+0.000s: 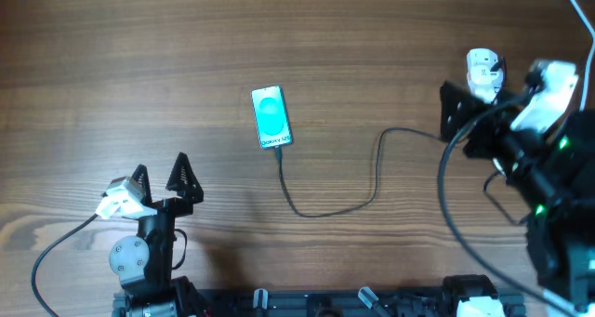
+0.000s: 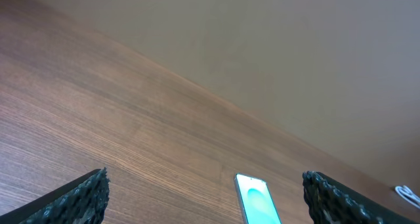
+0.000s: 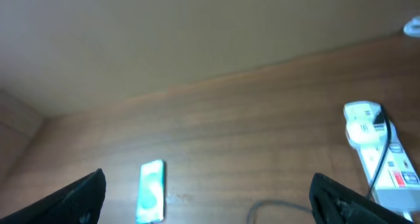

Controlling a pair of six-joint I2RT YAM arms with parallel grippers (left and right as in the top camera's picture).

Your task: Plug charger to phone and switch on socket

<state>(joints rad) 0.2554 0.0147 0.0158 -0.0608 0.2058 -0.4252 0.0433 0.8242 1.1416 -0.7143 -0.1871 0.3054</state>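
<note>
Overhead, the phone shows an illegible text strip.

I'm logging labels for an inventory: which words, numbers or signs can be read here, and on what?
Small flat white-framed phone with teal screen: dark print on its white end band, too blurred to read.
White elongated power strip: red mark and grey label, too small to read.
No other text shows.

Seen from my remote desk: a brown wood-grain tabletop fills my overhead view, the grain running side to side. Beyond the tabletop's far edge, my wrist cameras show a plain beige wall under soft, even light.
</note>
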